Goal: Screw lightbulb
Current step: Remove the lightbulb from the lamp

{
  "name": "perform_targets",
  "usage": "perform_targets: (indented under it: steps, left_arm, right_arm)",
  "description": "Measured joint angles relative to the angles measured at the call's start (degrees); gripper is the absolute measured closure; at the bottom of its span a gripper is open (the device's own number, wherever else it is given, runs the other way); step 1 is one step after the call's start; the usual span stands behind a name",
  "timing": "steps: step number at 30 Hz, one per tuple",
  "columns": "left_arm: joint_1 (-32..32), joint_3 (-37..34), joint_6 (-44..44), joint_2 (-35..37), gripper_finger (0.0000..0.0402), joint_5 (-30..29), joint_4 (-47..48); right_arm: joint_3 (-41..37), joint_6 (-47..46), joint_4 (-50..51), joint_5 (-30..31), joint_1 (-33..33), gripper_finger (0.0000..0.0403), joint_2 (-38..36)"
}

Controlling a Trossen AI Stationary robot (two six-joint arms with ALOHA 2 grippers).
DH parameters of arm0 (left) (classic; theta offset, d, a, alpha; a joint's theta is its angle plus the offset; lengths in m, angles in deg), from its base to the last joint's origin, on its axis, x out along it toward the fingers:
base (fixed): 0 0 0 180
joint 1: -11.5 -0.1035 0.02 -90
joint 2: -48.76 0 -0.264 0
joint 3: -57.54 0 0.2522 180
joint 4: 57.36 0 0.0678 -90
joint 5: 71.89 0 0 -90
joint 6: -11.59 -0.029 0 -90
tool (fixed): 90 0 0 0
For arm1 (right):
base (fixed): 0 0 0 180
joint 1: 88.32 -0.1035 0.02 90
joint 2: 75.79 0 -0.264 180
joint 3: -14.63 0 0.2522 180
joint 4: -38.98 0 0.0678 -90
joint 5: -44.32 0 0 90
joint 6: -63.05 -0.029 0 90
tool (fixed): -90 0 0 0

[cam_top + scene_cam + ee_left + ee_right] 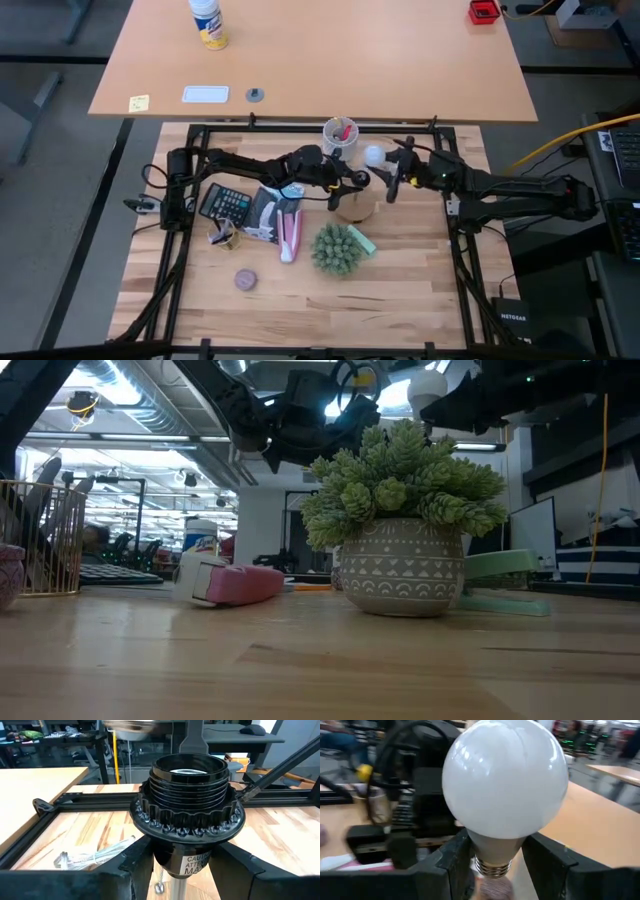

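Observation:
The lightbulb (505, 780), white and frosted with a silver screw base (492, 867), hangs in the air in my right gripper (388, 172), which is shut on it. The bulb (374, 155) also shows at the top of the low view (428, 385). Just to its left and nearer, my left gripper (345, 185) is shut on a black threaded socket (187, 785) that stands over a round wooden disc (356, 208). The socket's mouth faces up. My left gripper pinches the socket's smooth lower barrel (195, 862), below the toothed collar, between its two fingers (137, 865). The fingers come in about level from the table's left. The socket stands upright; its foot is hidden below the fingers. My right gripper pinches the bulb's tapered neck (495, 847), just above the screw base, between its two fingers (452, 855). The fingers reach in about level from the table's right. The bulb is lifted clear and upright, globe up and base down.
A potted green plant (335, 250) stands near the middle, large in the low view (400, 510). A pink stapler (290, 235), a calculator (228, 203), a brownish puck (245, 279) and a cup of pens (340, 132) sit around it. Black frame rails (300, 127) border the table.

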Motion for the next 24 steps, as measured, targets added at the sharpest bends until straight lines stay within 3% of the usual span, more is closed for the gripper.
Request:
perform_targets:
  steps: [7, 18, 24]
  left_arm:
    - [0.0, -0.09, 0.1, -0.02, 0.0233, -0.29, 0.7]
    - [-0.02, -0.09, -0.08, -0.08, 0.0231, -0.38, 0.44]
    - [-0.02, -0.09, -0.08, -0.08, 0.0231, -0.38, 0.42]
  right_arm:
    - [0.0, -1.11, 4.45, 6.9, 0.0, 0.0228, 0.02]
    - [0.0, -12.71, 23.16, 6.79, 0.0, 0.0228, 0.04]
    - [-0.02, -18.52, 31.61, 2.46, 0.0, 0.0228, 0.12]
